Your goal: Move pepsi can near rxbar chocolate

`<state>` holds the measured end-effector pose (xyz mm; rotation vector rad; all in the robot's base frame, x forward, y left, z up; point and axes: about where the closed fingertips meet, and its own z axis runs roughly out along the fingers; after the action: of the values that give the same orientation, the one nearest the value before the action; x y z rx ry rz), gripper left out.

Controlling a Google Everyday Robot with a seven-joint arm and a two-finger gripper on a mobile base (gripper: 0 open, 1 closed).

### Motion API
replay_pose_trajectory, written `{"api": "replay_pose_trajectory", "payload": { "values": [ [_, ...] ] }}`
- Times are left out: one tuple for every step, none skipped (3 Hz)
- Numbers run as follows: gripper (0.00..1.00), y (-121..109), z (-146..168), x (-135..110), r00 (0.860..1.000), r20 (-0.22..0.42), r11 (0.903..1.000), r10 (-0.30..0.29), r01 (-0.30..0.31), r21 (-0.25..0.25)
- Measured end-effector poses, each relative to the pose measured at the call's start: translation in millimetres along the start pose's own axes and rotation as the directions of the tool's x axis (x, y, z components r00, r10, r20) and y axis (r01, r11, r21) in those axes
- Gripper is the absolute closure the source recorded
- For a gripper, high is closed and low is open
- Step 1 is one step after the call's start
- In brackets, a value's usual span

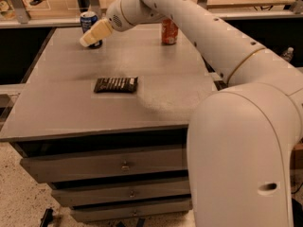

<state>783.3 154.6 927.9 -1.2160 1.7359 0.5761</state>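
The pepsi can (87, 21), blue with a silver top, stands upright at the far left of the grey table (57, 108). My gripper (91, 36) reaches in from the right. It overlaps the lower front of the can and hides that part. The rxbar chocolate (116, 84), a flat dark bar with pale lettering, lies near the middle of the table, well in front of the can and apart from the gripper.
An orange-red soda can (169, 31) stands at the far right of the table, behind my arm (199, 27). Drawers (123, 164) sit below the tabletop. A railing and shelf run behind the table. My white base (246, 160) fills the right foreground.
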Motion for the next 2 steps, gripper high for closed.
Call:
{"api": "replay_pose_trajectory", "payload": {
  "values": [
    [0.0,-4.2,14.7,-2.4,1.0,-0.007,1.0,0.002,-0.002,0.004],
    [0.0,-9.7,27.1,-1.0,1.0,-0.019,1.0,0.005,-0.005,-0.003]
  ]
}}
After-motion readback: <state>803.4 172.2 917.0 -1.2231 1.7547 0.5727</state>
